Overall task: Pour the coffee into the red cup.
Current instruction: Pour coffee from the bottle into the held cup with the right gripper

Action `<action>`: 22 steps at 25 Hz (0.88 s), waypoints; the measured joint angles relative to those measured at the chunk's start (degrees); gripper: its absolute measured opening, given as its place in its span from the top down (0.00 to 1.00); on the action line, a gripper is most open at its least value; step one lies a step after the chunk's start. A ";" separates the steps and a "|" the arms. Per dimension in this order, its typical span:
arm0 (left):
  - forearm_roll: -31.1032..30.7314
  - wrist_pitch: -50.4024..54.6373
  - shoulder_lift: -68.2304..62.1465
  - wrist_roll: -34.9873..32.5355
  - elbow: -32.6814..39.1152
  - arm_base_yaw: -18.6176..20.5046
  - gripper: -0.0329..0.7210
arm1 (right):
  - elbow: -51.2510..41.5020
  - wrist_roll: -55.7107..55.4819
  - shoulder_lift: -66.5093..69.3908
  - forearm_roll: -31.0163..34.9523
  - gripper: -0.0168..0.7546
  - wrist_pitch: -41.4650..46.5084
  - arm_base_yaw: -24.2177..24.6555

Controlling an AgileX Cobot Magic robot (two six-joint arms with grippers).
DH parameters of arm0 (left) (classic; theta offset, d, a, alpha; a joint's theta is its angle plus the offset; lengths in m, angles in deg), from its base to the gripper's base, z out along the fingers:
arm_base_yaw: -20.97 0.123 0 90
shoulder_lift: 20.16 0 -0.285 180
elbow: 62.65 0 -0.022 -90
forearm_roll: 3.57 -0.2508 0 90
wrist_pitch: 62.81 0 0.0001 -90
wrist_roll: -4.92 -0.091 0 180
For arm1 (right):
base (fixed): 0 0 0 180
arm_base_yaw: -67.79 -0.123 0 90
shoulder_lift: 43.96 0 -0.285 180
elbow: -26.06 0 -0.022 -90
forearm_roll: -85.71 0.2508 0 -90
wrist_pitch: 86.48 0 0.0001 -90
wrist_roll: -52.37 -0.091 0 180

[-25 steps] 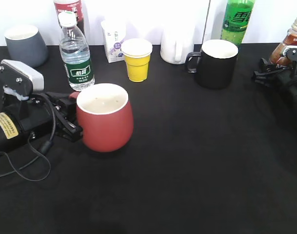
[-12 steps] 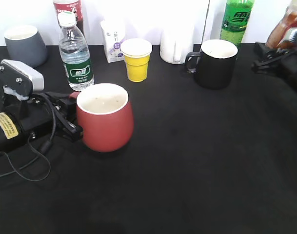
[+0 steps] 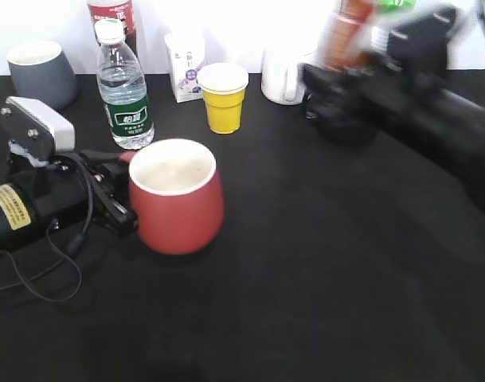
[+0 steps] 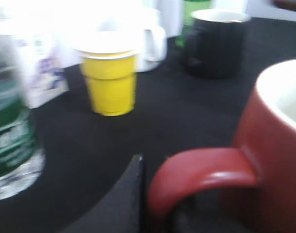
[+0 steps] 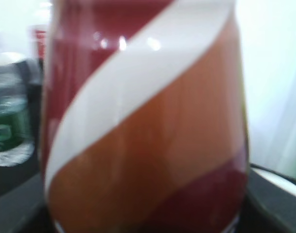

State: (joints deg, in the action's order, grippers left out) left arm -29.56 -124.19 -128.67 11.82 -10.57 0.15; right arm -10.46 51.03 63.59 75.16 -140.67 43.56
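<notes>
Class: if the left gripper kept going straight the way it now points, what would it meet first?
The red cup. The left gripper points right along the table, already at the cup's handle, so the cup's body blocks the line at once.

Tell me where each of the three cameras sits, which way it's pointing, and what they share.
Exterior view: in front, above table height, slanting down at the red cup; the left gripper and blurred right arm show.
Left wrist view: low beside the red cup's handle, facing the yellow cup; one dark finger shows.
Right wrist view: close on the coffee label; no gripper parts are clearly visible.
Shared: exterior and left wrist both show the red cup and yellow cup.
</notes>
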 joint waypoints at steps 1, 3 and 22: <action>-0.44 -0.21 0.00 0.00 0.00 0.00 0.87 | 1.56 0.12 0.00 0.00 0.29 0.77 -0.79; -0.63 -1.17 0.00 0.00 0.00 0.00 0.87 | 3.67 0.29 0.27 -1.46 0.29 0.93 -0.97; -1.83 -4.21 0.00 0.00 0.00 0.00 0.85 | 10.19 16.55 8.90 -22.06 0.29 0.64 -1.03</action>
State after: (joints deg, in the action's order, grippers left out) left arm -31.39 -128.40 -128.67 11.82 -10.57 0.15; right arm -0.28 67.58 72.49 53.10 -140.04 42.53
